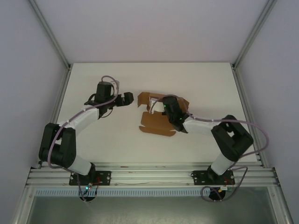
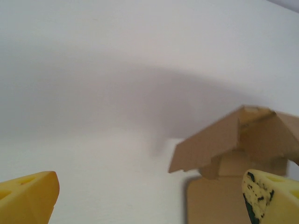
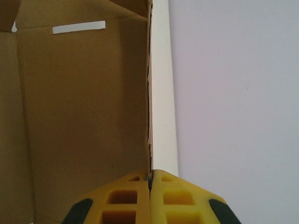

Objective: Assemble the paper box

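The paper box [image 1: 156, 122] is brown cardboard, partly folded, lying mid-table with a flat panel toward the front and raised flaps at the back. My right gripper [image 1: 162, 107] reaches over it from the right. In the right wrist view its yellow fingers [image 3: 135, 196] are shut on the thin edge of an upright wall of the paper box [image 3: 84, 116]. My left gripper [image 1: 127, 99] stands open just left of the box, apart from it. In the left wrist view its fingertips [image 2: 28, 196] are spread wide with nothing between them, and a raised flap of the box [image 2: 233, 140] lies ahead to the right.
The white table [image 1: 93, 84] is bounded by aluminium frame posts [image 1: 58, 93] at both sides and a metal rail [image 1: 149, 175] along the near edge, where the arm bases are bolted. Pale walls close the back and sides.
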